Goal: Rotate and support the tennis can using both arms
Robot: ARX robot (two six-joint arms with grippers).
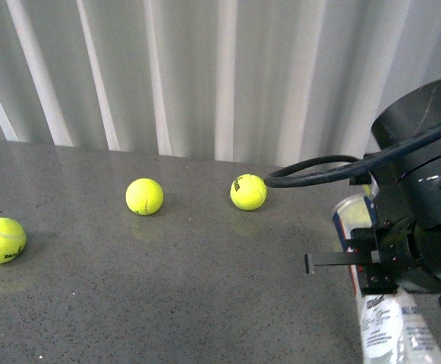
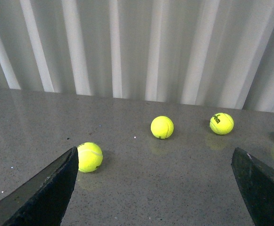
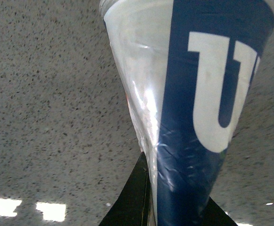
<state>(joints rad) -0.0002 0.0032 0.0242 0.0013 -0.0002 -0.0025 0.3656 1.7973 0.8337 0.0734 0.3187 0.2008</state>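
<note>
Tennis can (image 1: 393,322) — lower right of the front view, long axis running from the bottom edge up and slightly left. Left gripper (image 2: 154,157) spread wide, empty, can absent from its view. Three tennis balls (image 1: 144,196) loose across mid-frame. Right gripper (image 3: 174,214) clamped on the can — nearer arm by far; rightward reach judged necessary for the left.

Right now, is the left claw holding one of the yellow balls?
No, the left claw is wide open with nothing in it, and the nearest yellow ball lies on the table.
</note>
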